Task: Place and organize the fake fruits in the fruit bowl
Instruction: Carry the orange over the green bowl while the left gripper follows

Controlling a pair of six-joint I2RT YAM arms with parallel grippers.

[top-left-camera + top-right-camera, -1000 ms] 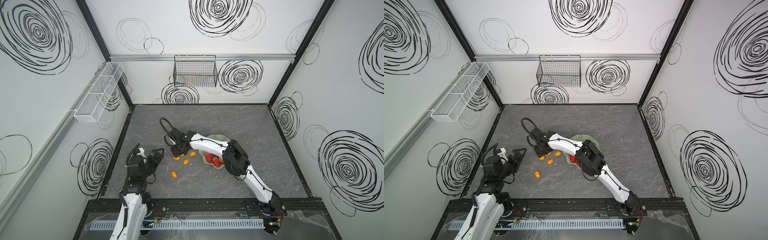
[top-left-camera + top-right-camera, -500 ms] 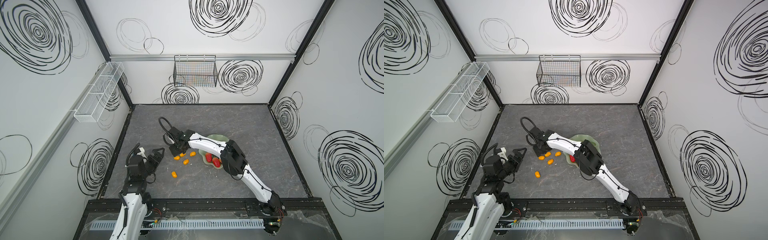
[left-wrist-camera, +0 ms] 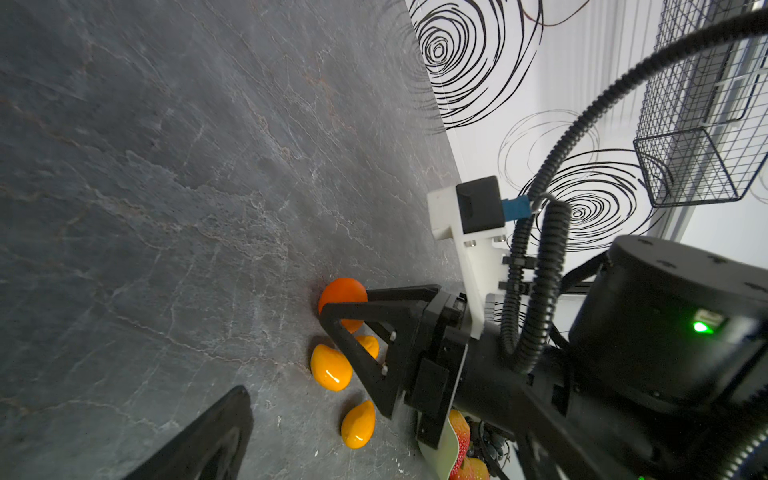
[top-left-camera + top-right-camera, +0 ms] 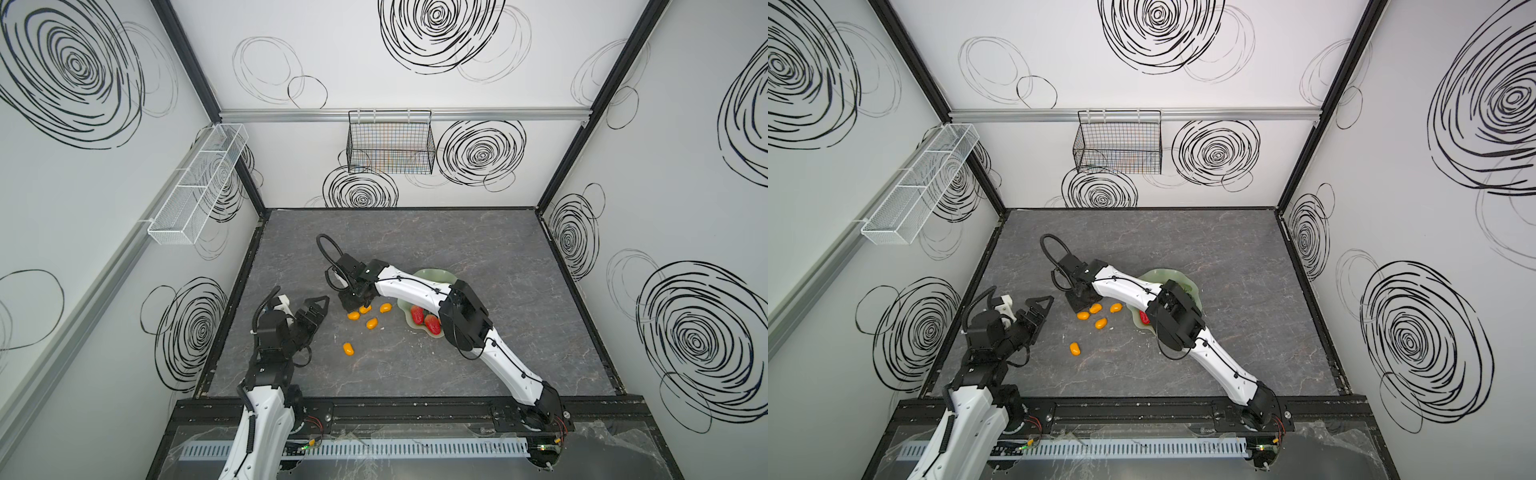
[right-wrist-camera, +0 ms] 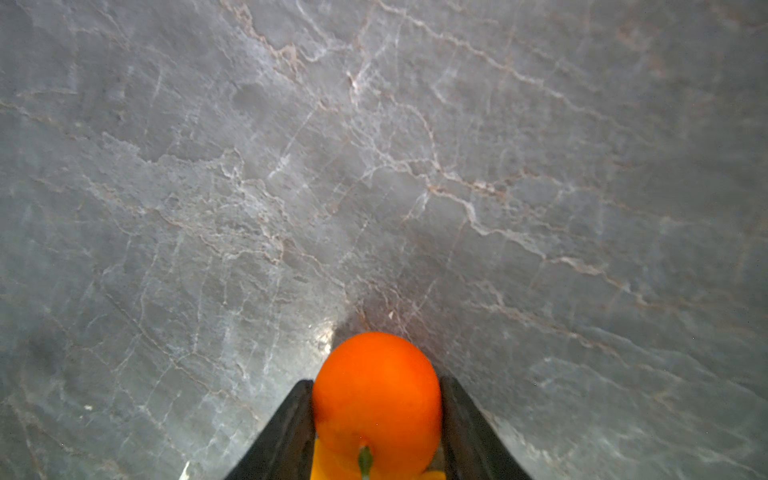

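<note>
Fingers of the right gripper clamp a tangerine resting on the table beside five loose kumquats; the left gripper hangs wide open, empty. Strawberries already lie in the bowl, half hidden by the arm, so roughly half the work seems left.

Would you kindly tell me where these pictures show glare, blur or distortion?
Right wrist view: the tangerine is fairly sharp, the table around it slightly soft, with a bright glare patch beside the fruit. Left wrist view: white highlights on the glossy kumquats; the near finger is a dark blur. Both top views: even light, faint shadows, no glare.
</note>
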